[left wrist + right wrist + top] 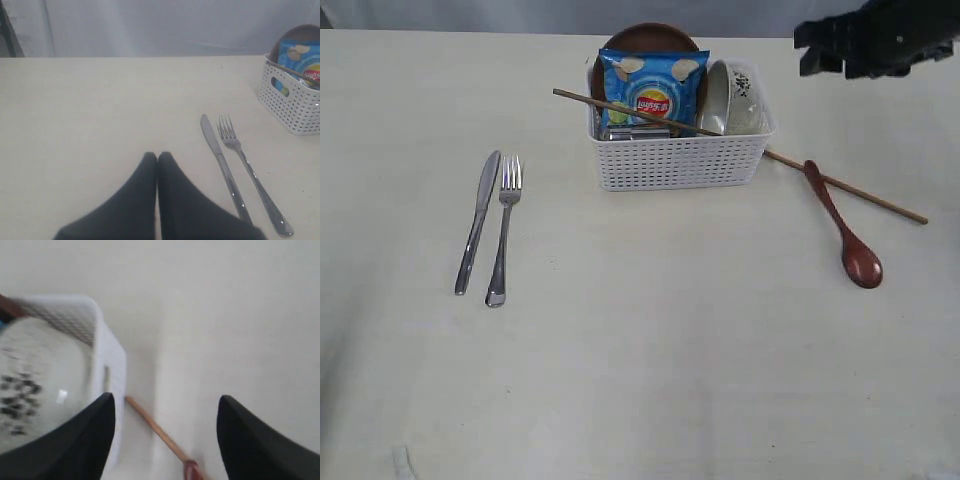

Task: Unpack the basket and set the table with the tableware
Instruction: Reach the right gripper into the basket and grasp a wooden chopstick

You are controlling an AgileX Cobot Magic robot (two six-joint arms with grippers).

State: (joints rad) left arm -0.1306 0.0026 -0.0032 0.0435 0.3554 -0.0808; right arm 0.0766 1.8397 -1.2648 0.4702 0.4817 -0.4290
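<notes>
Roughly half done: knife (478, 222), fork (504, 230) and wooden spoon (842, 225) lie on the desk (650, 350) flanking the basket (675, 162) near its far edge, which still holds bowl (732, 98), plate (645, 37) and a chopstick (620, 104) across its rim, while the right gripper (165, 405) gapes empty and the left gripper (157, 156) is pressed together.

1. White basket (670, 165) at the table's (650, 380) far middle holds a brown plate (645, 38), blue chip bag (653, 90) and white bowl (732, 100).
2. A chopstick (860, 195) slants across it.
3. Left of it, knife (478, 222) and fork (503, 235) lie side by side.
4. Right of it, a wooden spoon (845, 235) lies with its handle tip at the chopstick.
5. Right hand (810, 50) hangs top right.
</notes>
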